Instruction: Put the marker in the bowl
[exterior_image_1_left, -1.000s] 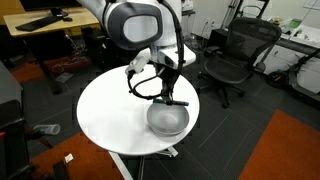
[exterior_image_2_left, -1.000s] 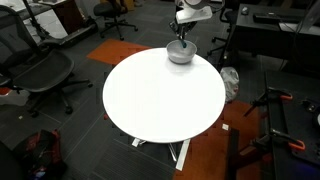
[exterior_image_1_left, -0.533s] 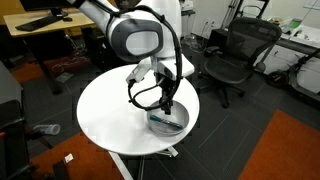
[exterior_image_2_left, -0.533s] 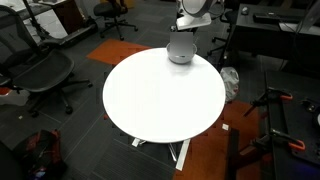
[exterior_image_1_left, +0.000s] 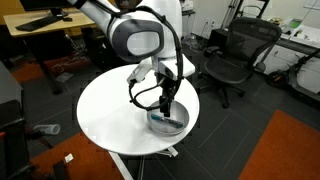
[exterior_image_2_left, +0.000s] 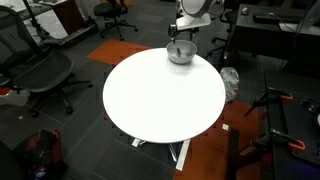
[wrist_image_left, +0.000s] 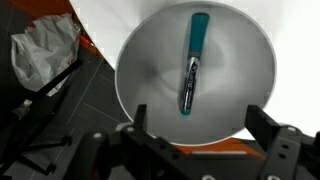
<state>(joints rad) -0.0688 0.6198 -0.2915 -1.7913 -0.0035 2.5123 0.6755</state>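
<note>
Wide-spread, the pincer (wrist_image_left: 198, 130) hangs just above the bowl (wrist_image_left: 150, 60) and holds nothing; in the wrist view its two dark fingers (wrist_image_left: 262, 125) stand well apart, on either side of the bowl's near rim. The teal-capped marker (wrist_image_left: 192, 65) lies flat inside the bowl, stretched from near the middle toward the far wall, clear of both fingers. It rests against the curved metal floor, probably because the slope lets it settle there.

In both exterior views the arm reaches straight down over the bowl (exterior_image_1_left: 182, 122) (exterior_image_2_left: 181, 56), which sits close to the edge of the round white table (exterior_image_1_left: 105, 110) (exterior_image_2_left: 160, 100). Holding the pincer centred and low over the bowl keeps a dropped marker from bouncing out. By this look the task's placing step is done; only a lift away seems left. A crumpled plastic bag (wrist_image_left: 40, 50) lies on the floor to the left.
</note>
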